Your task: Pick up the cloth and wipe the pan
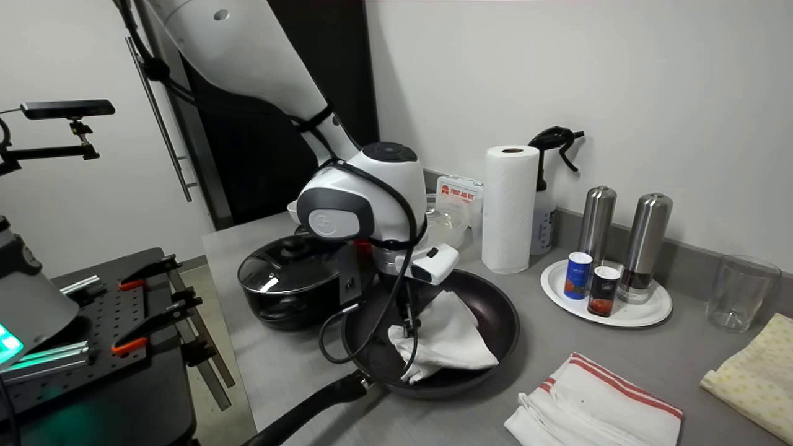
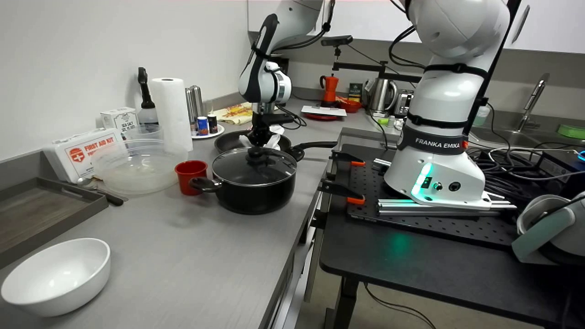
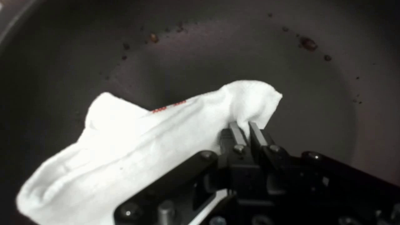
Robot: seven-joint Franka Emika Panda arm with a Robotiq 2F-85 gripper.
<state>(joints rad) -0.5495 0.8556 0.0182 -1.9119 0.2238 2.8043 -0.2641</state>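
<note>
The white cloth [image 1: 455,341] lies bunched inside the dark frying pan [image 1: 505,316]. In the wrist view the cloth [image 3: 140,153] shows a bit of red stitching and spreads to the lower left. My gripper [image 3: 243,126] points down into the pan and is shut on a pinched fold near one end of the cloth. Brown and dark red bits lie on the pan surface [image 3: 315,125], beyond the cloth. In an exterior view the pan [image 2: 225,142] is partly hidden behind a pot, and the cloth [image 2: 275,137] shows beside the gripper [image 2: 260,137].
A black pot with a glass lid [image 1: 288,282] stands close beside the pan. The pan handle [image 1: 316,406] sticks out towards the counter edge. A folded red-striped towel [image 1: 601,402], a paper towel roll [image 1: 511,210] and a plate of shakers [image 1: 644,316] stand nearby. A red cup [image 2: 189,178] is beside the pot.
</note>
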